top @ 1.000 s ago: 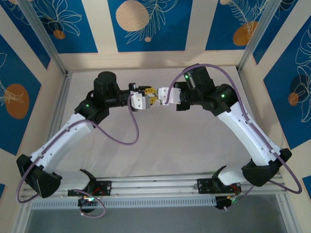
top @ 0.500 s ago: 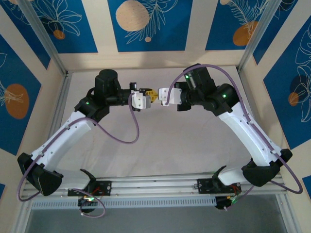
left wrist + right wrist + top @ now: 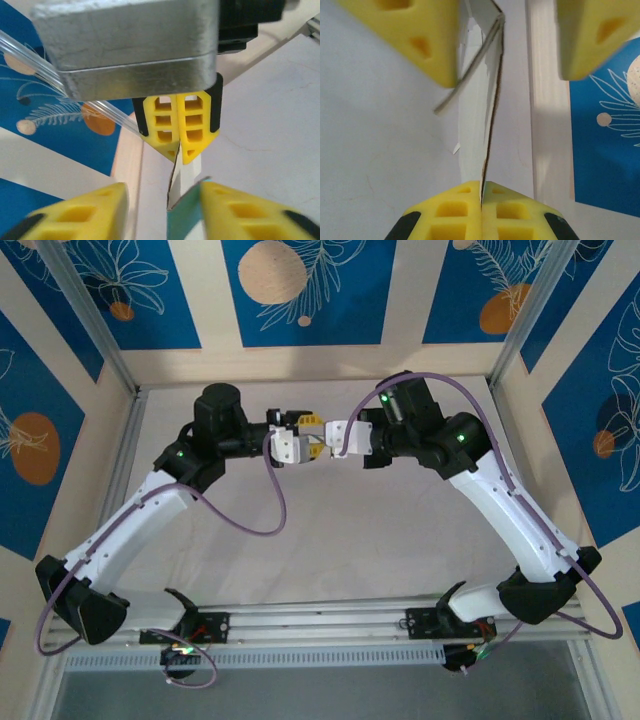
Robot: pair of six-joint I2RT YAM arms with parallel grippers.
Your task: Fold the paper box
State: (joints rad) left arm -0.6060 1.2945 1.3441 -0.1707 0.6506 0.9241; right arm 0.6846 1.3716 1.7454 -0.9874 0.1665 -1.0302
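**Mid-air grip during box folding.** The paper box (image 3: 490,90), at this stage a thin die-cut card sheet that is white with a small light-blue patch, is held edge-on in the air. The pale table top (image 3: 400,540) lies well below it.

One edge of the paper box is clamped by the right gripper (image 3: 481,192), whose yellow ribbed fingers are pressed together on the card. At the opposite edge the left gripper (image 3: 162,195) is set with its yellow jaws apart, one on each side of the sheet. One finger is just beside the card, but contact cannot be confirmed.

The sheet is judged to be kept upright by one gripper so that the other can catch it for a fold or a regrip. A loose flap (image 3: 465,77) is bent away from the white face at the left gripper's end of the paper box.

Only thin edges are offered to the open jaws, so a squarely placed closure is called for if the card is not to buckle. Open room is left below the paper box and to either side of it. The blue-and-cream patterned wall panel (image 3: 300,290) stands well apart beyond it. Along the sheet's length little slack is left, since the two wrists face each other with the paper box between them.
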